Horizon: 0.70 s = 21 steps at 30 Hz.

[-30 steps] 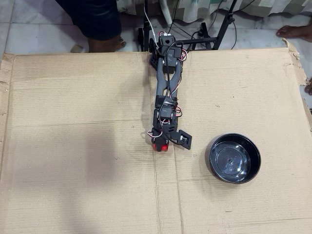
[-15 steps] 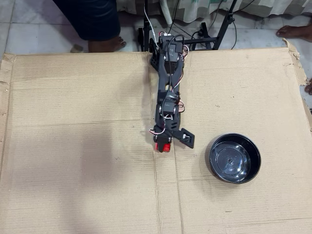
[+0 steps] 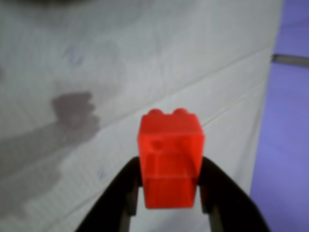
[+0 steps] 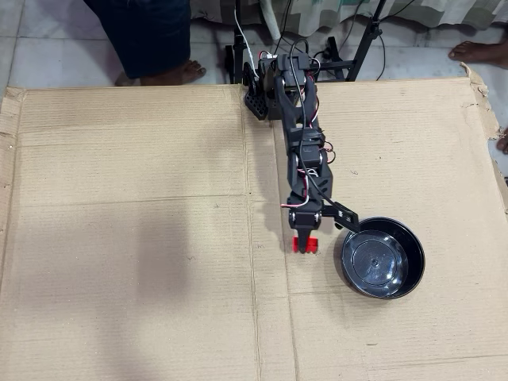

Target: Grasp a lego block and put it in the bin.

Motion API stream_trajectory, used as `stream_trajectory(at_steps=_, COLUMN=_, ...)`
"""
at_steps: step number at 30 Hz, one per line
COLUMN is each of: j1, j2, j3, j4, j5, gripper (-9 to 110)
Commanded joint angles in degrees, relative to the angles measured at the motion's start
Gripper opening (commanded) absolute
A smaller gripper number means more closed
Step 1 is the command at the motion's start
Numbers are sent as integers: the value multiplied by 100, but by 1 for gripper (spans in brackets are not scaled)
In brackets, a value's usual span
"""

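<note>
The red lego block (image 3: 170, 159) fills the middle of the wrist view, studs pointing away, clamped between my two black fingers (image 3: 120, 193). Seen from overhead, my gripper (image 4: 305, 240) is shut on the same lego block (image 4: 305, 244) and holds it over the cardboard, just left of the bin (image 4: 382, 257). The bin is a round, glossy black bowl with nothing in it, and a black part of my arm reaches over its upper left rim. The wrist view shows only a sliver of the bin, at its top left edge.
A large cardboard sheet (image 4: 143, 238) covers the work area, with creases running across it. My arm's base (image 4: 274, 75) stands at the far edge. A person's legs (image 4: 151, 36) and stand legs and cables (image 4: 349, 40) are beyond that edge.
The arm has swung to the right in the overhead view, carrying the red block from the sheet's centre crease to just beside the black bowl.
</note>
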Motion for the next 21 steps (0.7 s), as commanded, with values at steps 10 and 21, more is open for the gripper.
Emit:
stream_trajectory(at_steps=10, j1=-1072, j2=316, j3=-53, j4=-1336, j5=659, gripper=10)
stream_trajectory(at_steps=21, j1=-1705, j2=-396, j3=-123, j4=-2848, j5=1397, gripper=10)
